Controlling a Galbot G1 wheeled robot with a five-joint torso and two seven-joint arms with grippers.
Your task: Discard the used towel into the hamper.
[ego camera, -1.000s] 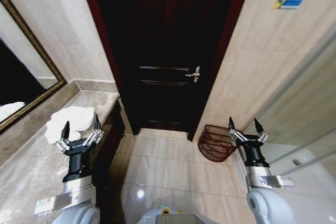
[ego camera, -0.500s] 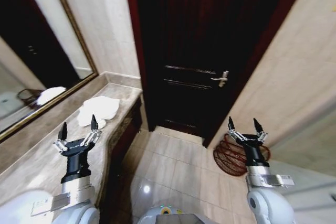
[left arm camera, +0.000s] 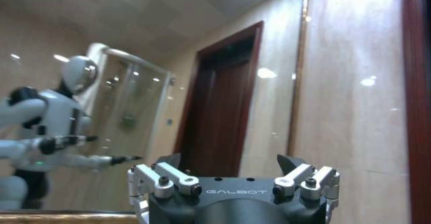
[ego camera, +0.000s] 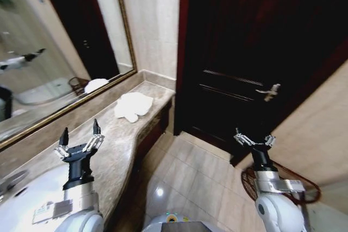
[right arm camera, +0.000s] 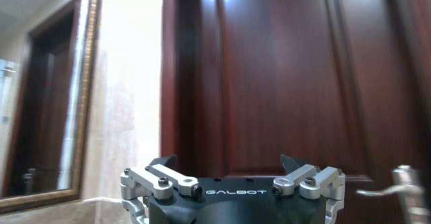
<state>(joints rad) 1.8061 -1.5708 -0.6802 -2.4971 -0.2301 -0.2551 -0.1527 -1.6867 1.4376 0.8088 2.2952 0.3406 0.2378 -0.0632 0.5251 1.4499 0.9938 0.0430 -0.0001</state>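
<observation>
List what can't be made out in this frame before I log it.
- Hamper, head view: mostly hidden behind the right arm, so its inside cannot be seen.
- Towel on the counter, head view: too bunched up to tell its full size.
- Both wrist views: the open left gripper and open right gripper face the wall and the door, not the towel.

Both arms reach forward in front of the torso, each a white forearm with a black wrist. The left black-and-silver metal claw (ego camera: pixel 79 139) points forward and slightly up, fingers spread wide apart with nothing between them. The matching right claw (ego camera: pixel 254 139) is level with it, well apart, likewise spread and empty.
</observation>
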